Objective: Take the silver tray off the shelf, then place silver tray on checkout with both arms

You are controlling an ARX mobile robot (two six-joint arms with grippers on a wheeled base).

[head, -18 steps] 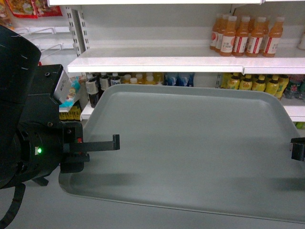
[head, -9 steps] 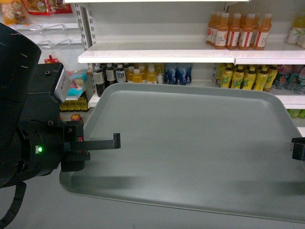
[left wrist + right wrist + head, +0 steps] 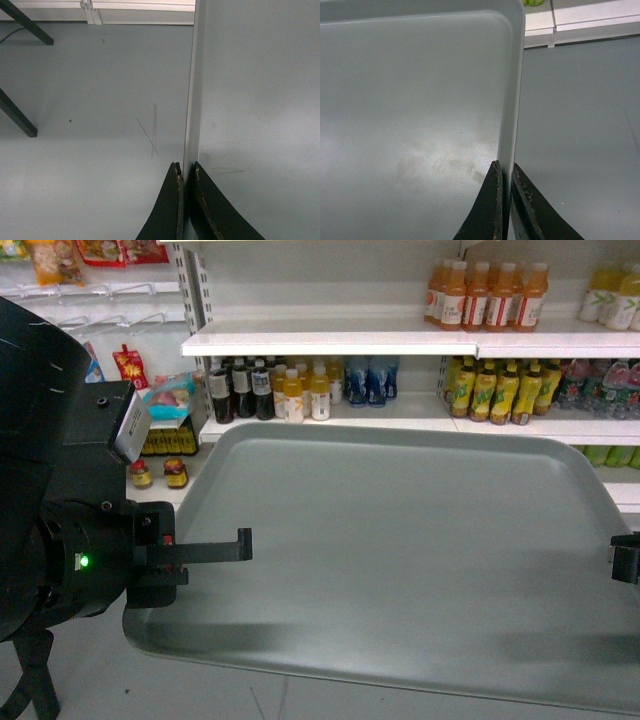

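The silver tray (image 3: 400, 550), a big dull grey-green rectangle with a low rim, hangs level in front of me, away from the white shelf (image 3: 330, 340) behind it. My left gripper (image 3: 235, 545) is shut on its left rim. In the left wrist view the rim runs straight between the shut left gripper (image 3: 186, 167), with the tray (image 3: 255, 100) to the right. My right gripper (image 3: 625, 560) holds the right rim at the view's edge. The right wrist view shows the right gripper (image 3: 504, 167) pinching the rim of the tray (image 3: 415, 90). The checkout is out of view.
Orange bottles (image 3: 490, 295) stand on the upper shelf board, and dark bottles (image 3: 240, 390) and yellow bottles (image 3: 490, 390) stand below. Snack packets (image 3: 165, 395) hang at left. Grey floor (image 3: 90, 125) lies under the tray, with black legs (image 3: 17, 117) at left and the shelf base (image 3: 580, 20) ahead.
The shelves have drawn back and look smaller, with more of the lower rows and the floor showing. The tray keeps its place between both shut grippers.
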